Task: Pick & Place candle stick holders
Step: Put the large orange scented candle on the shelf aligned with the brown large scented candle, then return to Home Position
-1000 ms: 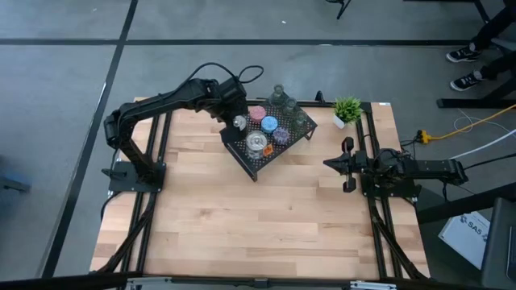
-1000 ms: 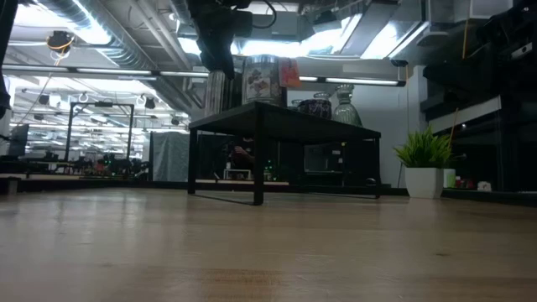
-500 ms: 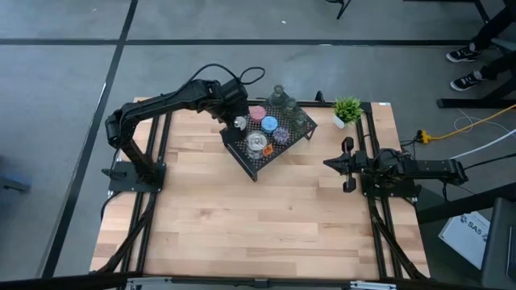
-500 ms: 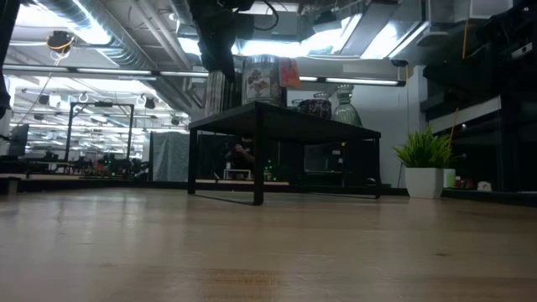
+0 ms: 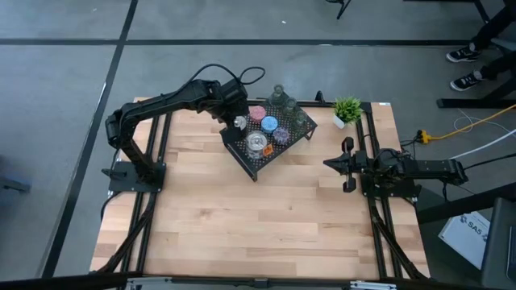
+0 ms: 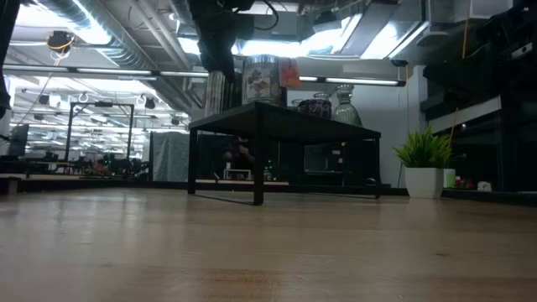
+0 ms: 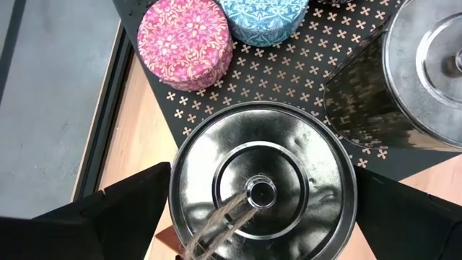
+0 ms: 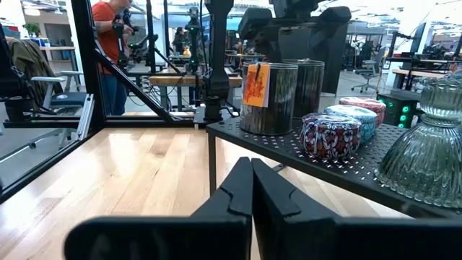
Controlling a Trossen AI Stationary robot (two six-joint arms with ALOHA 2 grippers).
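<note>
A black mesh rack [image 5: 251, 161] stands at the table's far middle and carries the holders. These are two silver tins [image 5: 239, 122] [image 5: 256, 143], pink [image 5: 256, 113], blue [image 5: 269, 123] and purple [image 5: 281, 134] cups, and glass ones [image 5: 300, 119]. My left gripper [image 5: 236, 118] is open above the far-left silver tin [image 7: 263, 191], pointing down. Its fingers [image 7: 130, 209] [image 7: 411, 209] stand on either side of the tin's round top. My right gripper [image 5: 326, 163] is shut and empty, well above the table's right side and pointing toward the rack. My left gripper's two fingers come from above and stand at opposite sides of the silver tin's rim [image 7: 173, 180]. The tin stands upright on the rack. I cannot tell whether the fingers touch it.
A small potted plant [image 5: 347, 109] stands at the far right corner beside the rack. The second silver tin [image 7: 433, 65] and the pink cup [image 7: 186, 43] stand close to my left gripper. Bare wood lies over the table's near half. A person [image 8: 112, 50] stands in the room beyond.
</note>
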